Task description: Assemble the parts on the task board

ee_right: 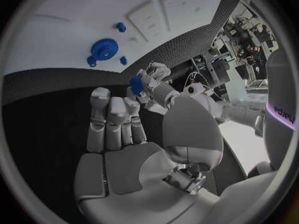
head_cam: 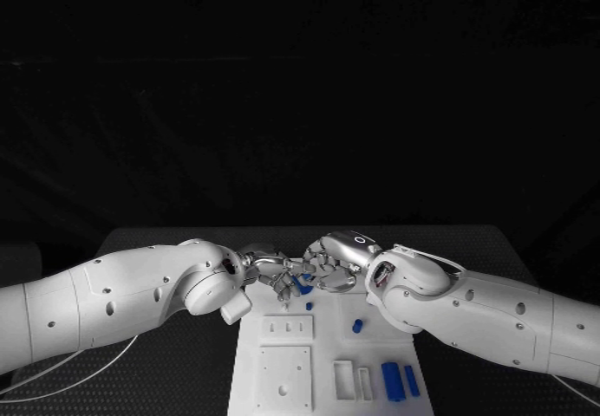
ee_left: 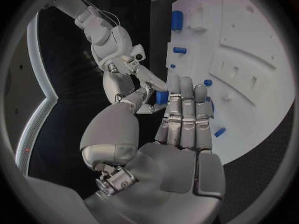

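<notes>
**Plainly, a shared pinch that could drop the part**

Just below the middle of the head view, a small blue part (head_cam: 304, 282) sat between the two sets of fingertips, lifted off the far end of the task board (head_cam: 325, 347). Both the left hand (head_cam: 265, 260), coming in from the picture's left, and the right hand (head_cam: 331, 260), from its right, had fingertips against it. Which of them actually bore its weight could not be told. In each wrist view, that hand's long fingers lay straight and close together.

The likeliest failure looked to be a fumbled transfer. If one hand let go before the other had a firm pinch, the part could fall to the board or the black table beyond it. A pull from both sides at once could twist it out of line for its seat.

A fall might also knock the blue gear (ee_right: 104, 49) lying on the board. The loose blue pieces (head_cam: 391, 381) at the lower right of the head view lay well apart from the hands.
</notes>
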Motion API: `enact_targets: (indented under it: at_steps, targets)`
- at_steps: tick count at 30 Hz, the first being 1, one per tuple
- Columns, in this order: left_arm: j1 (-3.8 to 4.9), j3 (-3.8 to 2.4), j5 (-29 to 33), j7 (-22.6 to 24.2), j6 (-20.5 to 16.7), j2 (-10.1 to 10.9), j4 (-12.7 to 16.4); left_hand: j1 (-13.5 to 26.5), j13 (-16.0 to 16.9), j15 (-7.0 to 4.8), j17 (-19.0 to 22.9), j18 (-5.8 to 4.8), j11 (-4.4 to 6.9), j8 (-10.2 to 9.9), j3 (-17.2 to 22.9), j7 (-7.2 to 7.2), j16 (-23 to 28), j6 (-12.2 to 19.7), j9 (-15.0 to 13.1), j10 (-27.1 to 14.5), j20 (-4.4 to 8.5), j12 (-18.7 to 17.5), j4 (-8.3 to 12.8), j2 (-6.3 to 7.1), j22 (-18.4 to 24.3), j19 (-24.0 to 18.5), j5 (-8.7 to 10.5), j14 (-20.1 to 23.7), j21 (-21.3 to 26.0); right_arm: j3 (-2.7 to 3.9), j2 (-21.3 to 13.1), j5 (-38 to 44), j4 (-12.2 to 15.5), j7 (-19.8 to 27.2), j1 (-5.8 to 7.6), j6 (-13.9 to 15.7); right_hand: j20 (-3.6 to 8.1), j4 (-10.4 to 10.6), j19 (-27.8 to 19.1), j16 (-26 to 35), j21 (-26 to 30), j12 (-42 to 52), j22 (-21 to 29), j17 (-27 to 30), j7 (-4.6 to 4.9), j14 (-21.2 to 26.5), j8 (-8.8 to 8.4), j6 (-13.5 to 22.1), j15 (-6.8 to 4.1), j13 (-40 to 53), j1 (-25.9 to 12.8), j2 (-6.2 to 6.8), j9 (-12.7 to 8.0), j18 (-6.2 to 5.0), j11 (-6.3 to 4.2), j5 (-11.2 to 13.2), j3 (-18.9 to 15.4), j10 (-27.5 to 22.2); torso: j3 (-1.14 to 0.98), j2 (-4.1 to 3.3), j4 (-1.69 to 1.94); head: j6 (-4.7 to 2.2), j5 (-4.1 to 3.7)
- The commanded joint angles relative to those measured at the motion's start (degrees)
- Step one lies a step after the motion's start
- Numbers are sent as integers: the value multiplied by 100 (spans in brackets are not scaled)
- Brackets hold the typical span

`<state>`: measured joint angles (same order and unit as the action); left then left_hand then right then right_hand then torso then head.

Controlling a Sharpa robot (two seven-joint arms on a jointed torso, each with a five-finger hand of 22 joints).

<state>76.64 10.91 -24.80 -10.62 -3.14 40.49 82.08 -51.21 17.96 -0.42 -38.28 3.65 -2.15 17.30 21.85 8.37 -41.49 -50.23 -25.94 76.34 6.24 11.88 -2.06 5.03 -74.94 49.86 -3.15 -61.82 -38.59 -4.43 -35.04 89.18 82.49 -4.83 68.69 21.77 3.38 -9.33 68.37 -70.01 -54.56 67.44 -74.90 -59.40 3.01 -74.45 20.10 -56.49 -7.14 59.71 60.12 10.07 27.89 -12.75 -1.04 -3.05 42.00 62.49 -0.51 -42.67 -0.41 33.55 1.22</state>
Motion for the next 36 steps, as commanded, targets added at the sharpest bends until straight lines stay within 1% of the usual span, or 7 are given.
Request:
enact_targets:
  at_steps: [1,15,20,26,32,35,36]
  targets:
    - [12,-5,16,27,8,-21,14,-46,17,-14,4,71,-12,22,-49,-8,-27,-46,5,-44,-7,30,11,-66,-104,-53,24,36,-29,-1,28,11,21,4,-2,-109,13,32,15,3,-1,-13,-55,-10,197,-9,3,-236,-45,-7,1,49,-1,-225,-37,25,2,17,3,0,4,9,-3]
    - [17,-5,19,-16,6,-20,-16,-232,98,-13,28,63,-7,21,-141,-18,-45,-100,27,-74,-8,43,203,-343,-91,-83,7,42,-65,-4,49,-17,37,9,-4,-169,14,44,18,5,2,-15,-54,-11,198,-9,0,-234,-45,-7,-8,61,-1,-225,-37,25,2,16,0,-3,-3,23,11]
    - [19,-5,35,-8,61,-21,-6,-296,147,-12,50,53,-2,24,-133,-28,-55,-158,46,-89,-9,46,349,-479,-80,-99,-227,43,-81,-6,72,-17,-13,5,-4,-202,14,47,18,6,3,-15,-53,-11,198,-9,-1,-233,-45,-7,-9,63,0,-225,-37,25,2,15,-1,1,-3,34,-2]
    - [19,-5,42,-17,93,-18,-10,-485,209,-5,73,31,4,56,22,-51,-78,-269,48,-101,-19,48,763,-734,-74,-113,-618,46,-111,-9,101,-19,-47,11,-7,-233,14,50,17,7,4,-16,-53,-11,199,-9,-2,-231,-45,-7,-10,66,0,-225,-36,25,3,14,-7,3,-1,35,-2]
    - [19,-5,42,-12,100,-18,-22,-512,257,-1,88,11,13,94,174,-80,-103,-361,22,-94,-23,51,1179,-983,-69,-114,-884,43,-139,-13,102,-24,-45,23,-8,-257,14,52,17,8,5,-16,-53,-11,199,-8,-3,-230,-44,-7,-12,69,0,-225,-36,25,3,13,-7,2,-2,39,0]
    - [19,-4,42,-8,88,-14,-33,-476,278,-1,96,2,21,108,275,-94,-116,-401,7,-86,-22,52,1347,-1104,-65,-109,-946,41,-153,-14,101,-34,-42,33,-8,-271,14,54,17,8,6,-16,-53,-12,199,-8,-4,-229,-44,-7,-13,71,0,-225,-36,25,3,12,-4,1,-3,39,2]
    - [19,-4,42,-6,87,-16,-38,-470,284,-2,99,0,23,111,345,-99,-121,-414,3,-83,-21,51,1388,-1117,-62,-106,-891,38,-157,-15,98,-35,-40,36,-8,-274,14,54,17,8,6,-17,-53,-12,199,-8,-4,-229,-44,-6,-14,73,0,-225,-36,25,2,12,-4,0,-4,37,3]
